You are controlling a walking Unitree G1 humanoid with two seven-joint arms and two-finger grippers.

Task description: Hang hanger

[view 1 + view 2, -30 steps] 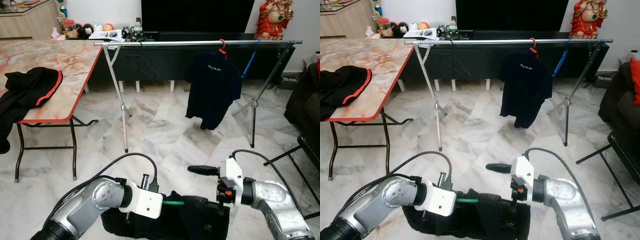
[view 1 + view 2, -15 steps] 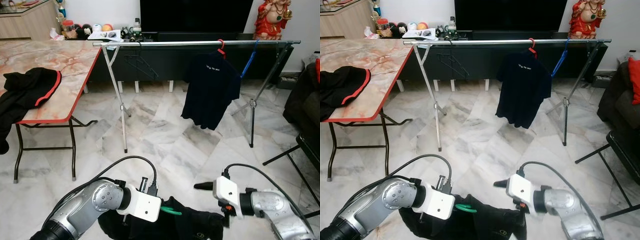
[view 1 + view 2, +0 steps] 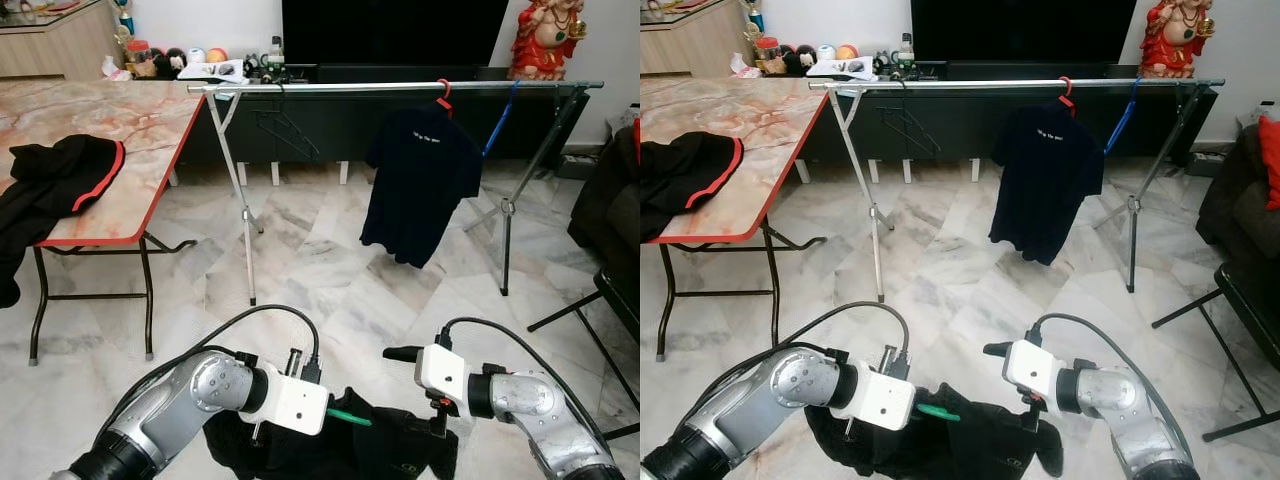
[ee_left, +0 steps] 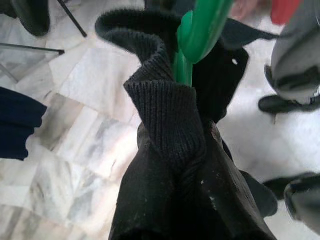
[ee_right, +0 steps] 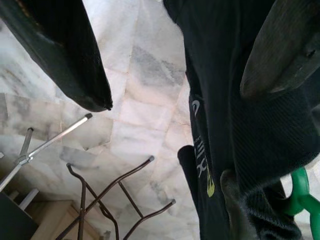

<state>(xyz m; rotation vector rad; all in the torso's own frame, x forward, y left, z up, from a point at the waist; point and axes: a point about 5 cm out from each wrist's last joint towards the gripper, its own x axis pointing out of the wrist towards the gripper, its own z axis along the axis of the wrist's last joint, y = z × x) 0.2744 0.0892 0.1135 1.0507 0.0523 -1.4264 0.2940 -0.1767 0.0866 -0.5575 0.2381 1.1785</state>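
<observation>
Low in the frame, the left claw (image 3: 345, 415) pinches the green hanger (image 3: 350, 417), which is threaded inside a black garment (image 3: 340, 450) sagging between both arms. The right claw (image 3: 432, 425) is spread, one finger out ahead, the other against the cloth. I'd judge the hanger stiff, light and slick, the knit soft and floppy, so hold the neck below the hook. Across the upper frame runs the rail (image 3: 400, 87), carrying a dark shirt (image 3: 420, 180) at centre right and a bare wire hanger (image 3: 285, 130); the gap between looks free. At left, a surface (image 3: 110, 130) holds another black jacket (image 3: 50, 180).
</observation>
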